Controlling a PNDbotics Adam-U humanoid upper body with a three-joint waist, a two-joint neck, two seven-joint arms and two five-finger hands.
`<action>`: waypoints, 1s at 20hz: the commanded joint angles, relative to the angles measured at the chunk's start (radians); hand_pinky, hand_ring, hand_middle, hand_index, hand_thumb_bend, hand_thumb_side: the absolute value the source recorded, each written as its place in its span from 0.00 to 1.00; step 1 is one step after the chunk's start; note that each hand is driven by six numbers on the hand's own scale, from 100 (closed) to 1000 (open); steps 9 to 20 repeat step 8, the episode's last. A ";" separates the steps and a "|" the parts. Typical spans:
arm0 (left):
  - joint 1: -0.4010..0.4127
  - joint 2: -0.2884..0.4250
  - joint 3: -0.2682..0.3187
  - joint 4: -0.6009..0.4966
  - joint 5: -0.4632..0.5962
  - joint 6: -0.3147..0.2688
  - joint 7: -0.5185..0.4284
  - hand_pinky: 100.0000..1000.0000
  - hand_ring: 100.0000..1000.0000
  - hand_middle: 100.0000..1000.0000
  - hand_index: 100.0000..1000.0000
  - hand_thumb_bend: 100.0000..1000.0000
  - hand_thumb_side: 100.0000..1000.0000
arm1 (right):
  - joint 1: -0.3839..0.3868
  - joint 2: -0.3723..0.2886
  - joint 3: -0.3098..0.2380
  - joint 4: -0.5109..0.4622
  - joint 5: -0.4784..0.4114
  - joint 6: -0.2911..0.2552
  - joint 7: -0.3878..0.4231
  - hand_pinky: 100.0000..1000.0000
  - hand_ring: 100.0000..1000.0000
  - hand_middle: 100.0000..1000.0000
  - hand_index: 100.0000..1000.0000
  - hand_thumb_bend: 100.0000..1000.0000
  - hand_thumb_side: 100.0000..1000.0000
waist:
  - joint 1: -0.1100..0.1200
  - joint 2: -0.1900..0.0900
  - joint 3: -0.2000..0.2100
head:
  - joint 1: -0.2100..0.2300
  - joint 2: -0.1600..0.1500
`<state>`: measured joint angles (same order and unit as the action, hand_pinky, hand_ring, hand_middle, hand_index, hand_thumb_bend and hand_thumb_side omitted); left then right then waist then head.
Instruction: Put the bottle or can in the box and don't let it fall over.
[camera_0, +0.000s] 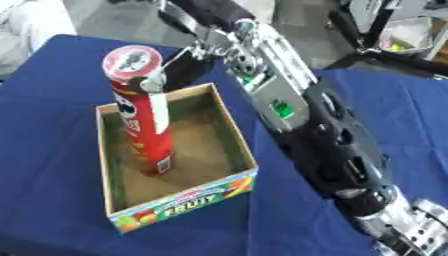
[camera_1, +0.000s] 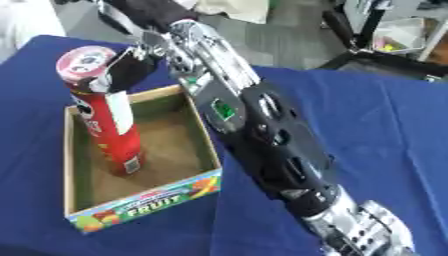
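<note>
Only one arm (camera_0: 324, 135) in the shot, and it's the right one; it comes in from the bottom right corner and stretches diagonally up toward the top middle; forearm's black with silver joints, and there's a small green light on the wrist section; the right hand (camera_0: 179, 65) is at the far end, fingers (camera_0: 156, 82) open beside the top of the red can (camera_0: 142, 115).

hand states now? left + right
Left: not in view.
Right hand: fingers open beside the top of the Pringles can, which stands in the box.
</note>
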<state>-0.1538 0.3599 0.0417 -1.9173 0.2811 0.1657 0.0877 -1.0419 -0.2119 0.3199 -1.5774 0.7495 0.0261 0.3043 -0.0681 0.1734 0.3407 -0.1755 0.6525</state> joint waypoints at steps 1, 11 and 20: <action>0.005 0.023 0.014 -0.016 -0.005 -0.003 0.003 0.68 0.82 0.83 0.73 0.12 0.89 | -0.027 -0.083 -0.046 -0.077 -0.113 0.052 -0.037 0.84 0.81 0.78 0.83 0.33 0.34 | 0.017 -0.028 -0.011 | 0.022 0.015; 0.028 0.026 0.022 -0.015 -0.009 -0.010 0.012 0.68 0.81 0.83 0.73 0.11 0.89 | 0.041 -0.296 -0.148 -0.184 -0.339 0.167 -0.138 0.83 0.79 0.76 0.84 0.09 0.50 | 0.043 -0.046 -0.071 | 0.082 0.031; 0.028 0.026 0.022 -0.015 -0.009 -0.010 0.012 0.68 0.81 0.83 0.73 0.11 0.89 | 0.041 -0.296 -0.148 -0.184 -0.339 0.167 -0.138 0.83 0.79 0.76 0.84 0.09 0.50 | 0.043 -0.046 -0.071 | 0.082 0.031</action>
